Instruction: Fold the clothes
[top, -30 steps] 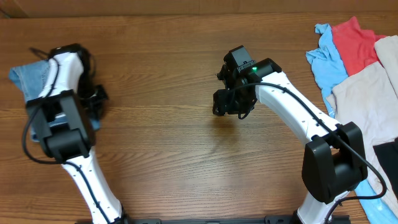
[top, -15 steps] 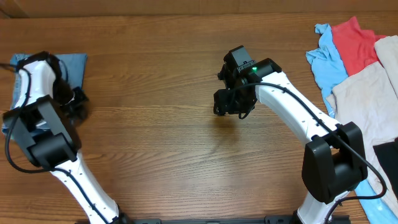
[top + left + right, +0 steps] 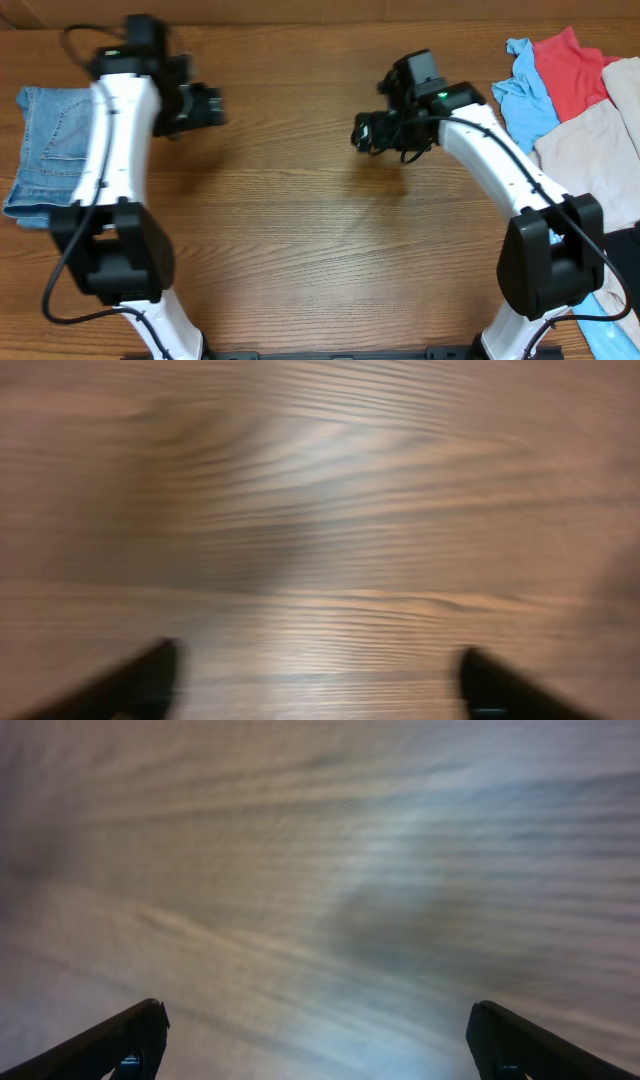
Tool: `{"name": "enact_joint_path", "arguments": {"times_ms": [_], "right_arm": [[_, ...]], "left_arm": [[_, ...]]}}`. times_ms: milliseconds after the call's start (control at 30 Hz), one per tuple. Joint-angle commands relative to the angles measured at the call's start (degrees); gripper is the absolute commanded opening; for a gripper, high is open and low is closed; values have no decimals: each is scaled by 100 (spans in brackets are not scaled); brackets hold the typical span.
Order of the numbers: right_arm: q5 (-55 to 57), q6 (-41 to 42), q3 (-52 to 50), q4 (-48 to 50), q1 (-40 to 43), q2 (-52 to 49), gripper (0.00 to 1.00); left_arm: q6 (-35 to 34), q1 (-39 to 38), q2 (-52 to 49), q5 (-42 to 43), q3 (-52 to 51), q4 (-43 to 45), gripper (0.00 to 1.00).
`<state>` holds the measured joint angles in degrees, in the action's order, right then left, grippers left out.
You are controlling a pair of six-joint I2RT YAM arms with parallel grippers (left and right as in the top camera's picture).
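Observation:
The folded light blue jeans lie flat at the table's far left edge, a back pocket facing up. My left gripper hovers to their right over bare wood, apart from them. In the left wrist view it is open, with blurred dark fingertips wide apart and only wood between. My right gripper hangs over the table's middle back. It is open too and holds nothing. More clothes are piled at the right: a light blue garment, a red one and a beige one.
A black item and a pale blue strip lie at the right edge below the pile. Brown wooden table stretches between the two arms. Both arm bases stand at the front edge.
My left gripper opened, left the jeans at the far left and swung right toward the table's back. The right gripper opened wider and shifted slightly right and back.

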<state>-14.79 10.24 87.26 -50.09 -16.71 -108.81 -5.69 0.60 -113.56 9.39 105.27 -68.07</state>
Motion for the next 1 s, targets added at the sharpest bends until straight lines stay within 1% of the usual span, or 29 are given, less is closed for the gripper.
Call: {"name": "enact_joint_path", "arguments": {"times_ms": [0, 100, 233, 400, 533, 567, 633, 667, 700, 733, 800, 833, 867, 900, 967], "right_arm": [[22, -107, 173, 122, 372, 81, 100], [-31, -103, 173, -249, 667, 94, 100], [-15, -107, 170, -844, 905, 306, 100], [446, -103, 153, -1340, 997, 1274, 100], [791, -103, -201, -1248, 922, 2302, 100], [815, -105, -374, -1123, 909, 2616, 100], [833, -127, -909, -682, 874, 3316, 100], [835, -127, -1410, -291, 855, 3882, 100], [833, -122, -1637, -140, 850, 4153, 100], [839, -125, -2135, 140, 850, 4730, 100], [925, -120, -2662, 372, 850, 5379, 100], [1060, -120, -3010, 494, 852, 5842, 100], [1174, -120, -3185, 546, 852, 6085, 100], [1401, -122, -3460, 566, 852, 6494, 100], [1602, -125, -3681, 479, 852, 6920, 100]], "left_arm": [[310, -713, 39, -247, -11, 111, 100], [107, -1091, 48, -365, 7, -103, 100], [76, -1169, 155, -264, 101, -697, 100], [-76, -1239, 1021, -275, 83, -796, 100], [-382, -1482, 1947, -1104, -192, -669, 100], [-507, -1598, 2267, -1425, -422, -549, 100], [-616, -1773, 2789, -1740, -911, -260, 100], [-605, -1888, 3224, -1759, -1381, 70, 100], [-575, -1947, 3484, -1749, -1670, 280, 100], [-501, -2017, 3906, -1746, -2133, 632, 100], [-544, -2055, 4640, -1735, -2885, 1207, 100], [-662, -2048, 4968, -1733, -3200, 1451, 100], [-778, -2037, 5233, -1753, -3451, 1650, 100], [-1001, -2000, 5685, -1860, -3886, 1985, 100], [-1104, -1969, 6102, -1926, -4325, 2361, 100]]}}
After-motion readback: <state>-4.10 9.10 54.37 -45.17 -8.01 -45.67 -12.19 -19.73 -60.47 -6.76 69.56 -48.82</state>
